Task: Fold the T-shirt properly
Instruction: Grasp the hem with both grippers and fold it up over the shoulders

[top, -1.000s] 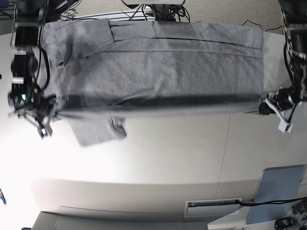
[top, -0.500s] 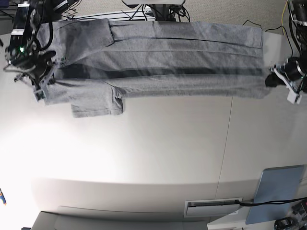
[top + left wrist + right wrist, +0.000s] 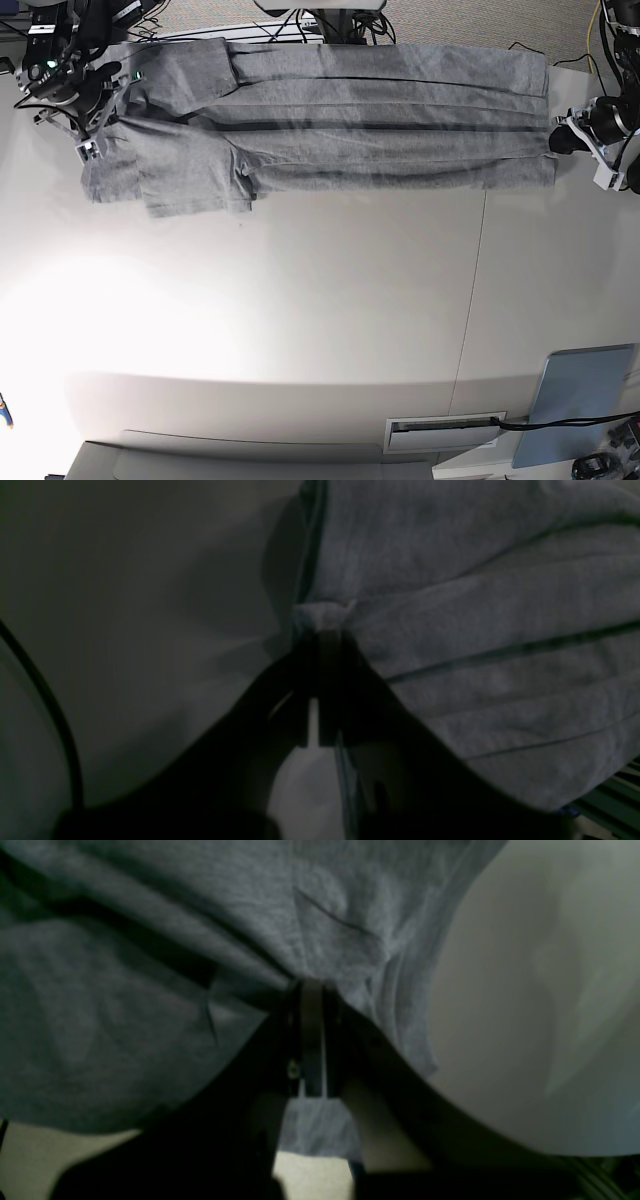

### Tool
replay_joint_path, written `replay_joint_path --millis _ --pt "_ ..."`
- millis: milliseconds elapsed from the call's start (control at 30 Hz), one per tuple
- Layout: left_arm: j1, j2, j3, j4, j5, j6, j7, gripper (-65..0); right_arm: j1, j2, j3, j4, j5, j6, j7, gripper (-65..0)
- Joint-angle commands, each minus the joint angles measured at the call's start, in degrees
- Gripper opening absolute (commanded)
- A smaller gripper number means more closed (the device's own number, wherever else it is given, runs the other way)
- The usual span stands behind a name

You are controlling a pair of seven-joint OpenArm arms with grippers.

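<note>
Folded-over T-shirt (image 3: pixel 340 120), long axis now left-right

A wide white table (image 3: pixel 330 320) takes up most of the base view, with a thin seam (image 3: pixel 470 300) running down it on the right. At the table's lower right corner lies a flat light-blue panel (image 3: pixel 585 400), and just left of that panel sits a white slotted bracket (image 3: pixel 445 430) with a black cable (image 3: pixel 545 425) leading from it. Beyond the table's far edge, dark cables (image 3: pixel 320 25) bunch on speckled carpet (image 3: pixel 440 20).
</note>
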Motion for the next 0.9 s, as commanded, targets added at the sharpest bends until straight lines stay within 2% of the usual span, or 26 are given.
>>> replay_joint_path --millis 0,133,433,667,867 --pt "-0.13 -1.60 -0.63 0.70 -0.59 -0.17 -0.61 -65.0 -0.17 0.96 0.66 0.94 -0.66 -0.28 0.42 -65.0" --pt "-0.13 -1.60 -0.63 0.70 -0.57 -0.17 -0.61 -65.0 -0.15 0.96 0.66 0.94 -1.03 -1.40 0.44 -65.0" --pt "-0.15 -2.36 -0.68 1.20 -0.61 -0.15 -0.13 -65.0 -0.17 0.98 0.66 0.94 -1.03 -1.51 -1.92 -65.0" --pt "-0.13 -3.50 -0.68 6.03 -0.61 0.92 2.86 -65.0 -0.17 0.96 1.77 2.10 -1.44 -2.23 -2.62 -65.0" --pt "-0.13 -3.50 -0.68 8.83 -0.61 0.96 6.78 -65.0 -0.33 0.96 5.46 7.48 -1.44 -2.23 -5.64 -65.0"
